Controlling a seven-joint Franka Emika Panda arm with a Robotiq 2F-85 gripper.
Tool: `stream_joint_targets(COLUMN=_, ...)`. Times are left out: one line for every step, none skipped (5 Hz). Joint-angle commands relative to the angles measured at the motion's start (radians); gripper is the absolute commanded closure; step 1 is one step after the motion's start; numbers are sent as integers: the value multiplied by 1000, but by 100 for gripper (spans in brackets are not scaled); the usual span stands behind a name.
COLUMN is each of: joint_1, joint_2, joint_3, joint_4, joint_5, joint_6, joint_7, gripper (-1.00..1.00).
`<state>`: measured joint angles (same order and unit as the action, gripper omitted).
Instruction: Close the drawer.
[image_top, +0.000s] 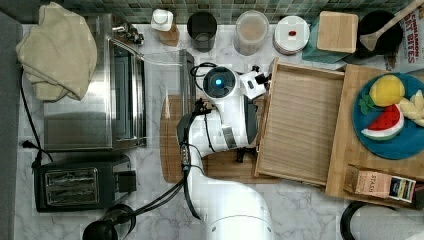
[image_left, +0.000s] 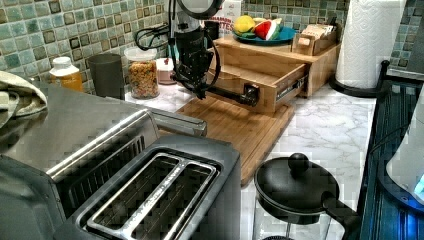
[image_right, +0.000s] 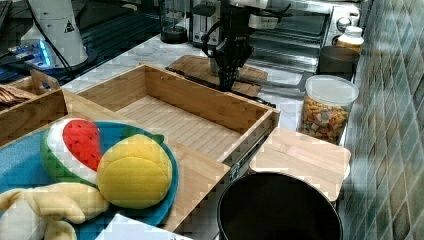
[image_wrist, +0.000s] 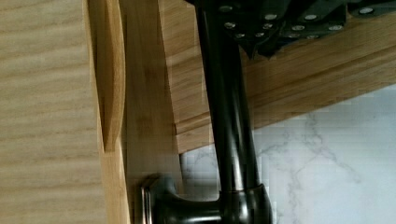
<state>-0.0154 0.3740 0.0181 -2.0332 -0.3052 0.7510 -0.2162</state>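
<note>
While pulled out, drawer (image_top: 300, 120) holds nothing | hand (image_left: 200, 89) at handle (image_left: 227, 93), grip indiscernible

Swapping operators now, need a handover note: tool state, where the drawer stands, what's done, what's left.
Tool: at the drawer's dark bar handle, on its front panel; the wrist view shows the pads right by the bar. Can't confirm a grip.
Drawer: pulled well out of its wooden cabinet, inside bare, front panel over the cutting board.
Done: tool brought to the handle.
Left: push the drawer fully in, toward the top view's right, then back off.
</note>
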Motion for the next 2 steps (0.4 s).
stream_joint_targets(joint_1=-28, joint_2=-47, joint_3=-35, joint_4=4, joint_5=-116, joint_6=-15, joint_7=-31, gripper=100)
stream_joint_targets(joint_1=-75, joint_2=-61, joint_3=-54, joint_4=-3, joint_5=-134, joint_6=-14, joint_7=-98, gripper=100)
